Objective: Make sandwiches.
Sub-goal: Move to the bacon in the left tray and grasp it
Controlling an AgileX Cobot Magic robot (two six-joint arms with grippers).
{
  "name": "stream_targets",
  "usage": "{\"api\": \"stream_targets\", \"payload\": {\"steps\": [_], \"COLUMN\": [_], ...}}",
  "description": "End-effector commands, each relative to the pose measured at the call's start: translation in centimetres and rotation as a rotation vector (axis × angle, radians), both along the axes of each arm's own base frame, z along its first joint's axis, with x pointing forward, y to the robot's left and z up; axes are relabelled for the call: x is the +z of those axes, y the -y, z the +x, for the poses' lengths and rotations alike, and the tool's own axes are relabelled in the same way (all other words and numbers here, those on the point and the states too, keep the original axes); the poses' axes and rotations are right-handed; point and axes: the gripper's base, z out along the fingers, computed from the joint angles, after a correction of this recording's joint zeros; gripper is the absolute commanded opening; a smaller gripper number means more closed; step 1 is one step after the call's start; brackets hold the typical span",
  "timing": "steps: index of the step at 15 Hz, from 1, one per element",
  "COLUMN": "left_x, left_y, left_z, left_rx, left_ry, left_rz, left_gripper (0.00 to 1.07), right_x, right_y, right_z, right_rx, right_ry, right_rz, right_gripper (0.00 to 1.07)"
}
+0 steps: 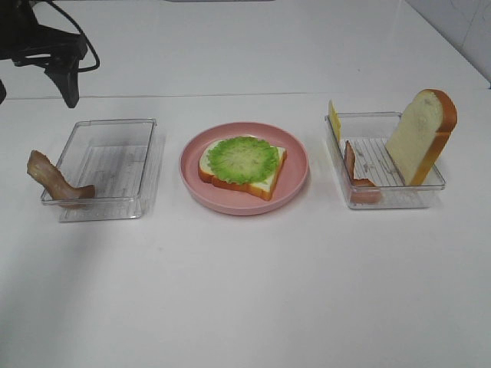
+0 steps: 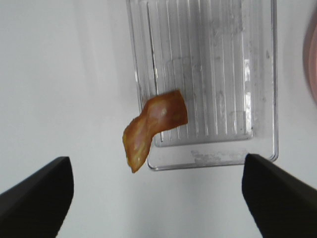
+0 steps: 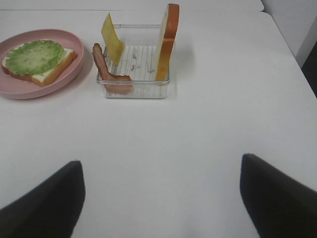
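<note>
Holding: nothing. My left jaws are spread wide and empty above the left tray; my right jaws are equally wide and empty over bare counter, well back from the right tray.
Sandwich so far: one bread slice flat on the pink plate with the lettuce leaf on top. It sits between the two trays.
Left bacon strip: draped over the tray's near corner, one end inside, the other hanging out.
Right tray holds: a second bacon strip, the cheese square and an upright bread slice leaning on the wall.
Risk, left: a pinch on the draped strip may flip it onto the counter or drag the light tray along.
Risk, right: reaching for cheese or bacon may knock the standing slice over.
Risk, plate: setting layers down off-centre may shove the lettuce askew.
Count: bread slices two; lettuce one; bacon strips two; cheese one; trays two; plate one.
</note>
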Motion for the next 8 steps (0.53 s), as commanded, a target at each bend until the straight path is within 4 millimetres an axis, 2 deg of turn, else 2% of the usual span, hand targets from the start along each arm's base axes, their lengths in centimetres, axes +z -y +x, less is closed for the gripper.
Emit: {"api": "stream_targets", "payload": {"steps": [1,4,8], "left_x": [-1.3,-3.9,-4.5], "left_y": [-0.4,-0.5,-0.4], "left_z": [-1.9,-2.9,-2.2], "left_rx": [0.01,0.008,0.006], "left_ry": [-0.128,-0.208,-0.127], "left_rz": [0.029,0.044,0.028], "left_gripper": [0.87,0.87,0.87], "right_x": [0.0,0.0,0.0], "right_y": [0.0,0.0,0.0], "right_z": [-0.2,-0.2,-0.2], "right_rx": [-0.002,-0.002,-0.002], "right_ry": [0.016,0.016,0.016], "right_rz": [-0.013,-0.013,-0.013], "right_gripper": [0.8,0.8,0.8]}}
